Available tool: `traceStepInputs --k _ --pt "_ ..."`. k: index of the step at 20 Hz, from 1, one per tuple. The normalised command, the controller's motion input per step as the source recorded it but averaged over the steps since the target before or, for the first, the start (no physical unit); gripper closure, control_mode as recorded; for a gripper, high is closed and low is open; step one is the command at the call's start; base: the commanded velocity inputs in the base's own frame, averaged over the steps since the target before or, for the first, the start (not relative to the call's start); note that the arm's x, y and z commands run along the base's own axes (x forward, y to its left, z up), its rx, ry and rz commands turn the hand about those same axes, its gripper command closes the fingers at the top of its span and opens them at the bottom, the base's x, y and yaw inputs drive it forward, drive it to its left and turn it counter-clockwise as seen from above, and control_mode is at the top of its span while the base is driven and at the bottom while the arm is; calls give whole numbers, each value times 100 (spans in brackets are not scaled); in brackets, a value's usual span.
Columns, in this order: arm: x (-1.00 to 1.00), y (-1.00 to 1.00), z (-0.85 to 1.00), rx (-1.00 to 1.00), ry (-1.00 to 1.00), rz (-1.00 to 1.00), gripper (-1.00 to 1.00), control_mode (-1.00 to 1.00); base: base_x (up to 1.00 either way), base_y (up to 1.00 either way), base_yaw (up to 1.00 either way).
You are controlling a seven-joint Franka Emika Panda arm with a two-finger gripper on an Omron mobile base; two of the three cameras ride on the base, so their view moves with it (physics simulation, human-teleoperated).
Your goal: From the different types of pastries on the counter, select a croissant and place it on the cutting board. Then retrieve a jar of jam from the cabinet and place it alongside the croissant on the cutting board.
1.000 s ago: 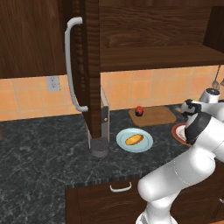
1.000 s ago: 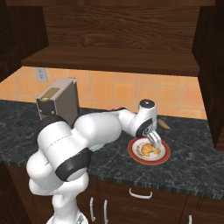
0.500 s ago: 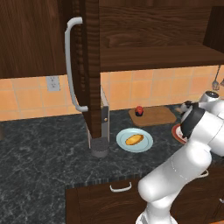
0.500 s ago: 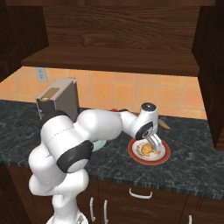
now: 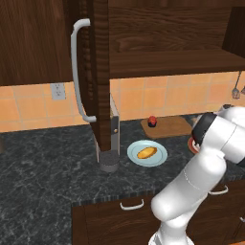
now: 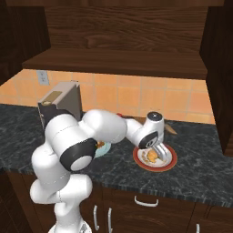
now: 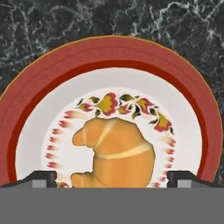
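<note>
We see our jaws (image 7: 112,181) spread wide, straddling the croissant (image 7: 114,152) without gripping it. It lies on the red-rimmed plate (image 7: 39,87) on the worktop (image 7: 43,26)

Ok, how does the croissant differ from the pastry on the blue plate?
The croissant is curved, golden-brown with tan bands; the oval pastry is a plain orange-yellow loaf shape. The croissant lies on the red-rimmed plate, the oval pastry on the light blue plate. The gripper sits right over the croissant, with its fingertips on either side; the oval pastry lies clear of it. Both rest on plates on the counter.
</note>
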Motion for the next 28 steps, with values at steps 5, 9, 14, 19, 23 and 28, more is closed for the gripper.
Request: traceStepInputs --k 5,9,14,19,23,28 --pt "2 0 -16 0 0 8 -100 -100 0 0 0" --pt "20 0 -1 0 0 10 -100 -100 0 0 0" --pt "29 -7 -6 0 5 7 -100 -100 0 0 0" --pt "14 -51 -22 0 10 9 -100 -100 0 0 0" --pt "0 -7 -7 0 1 3 100 -100 0 0 0" --pt "-1 23 -1 0 0 0 100 -100 0 0 0"
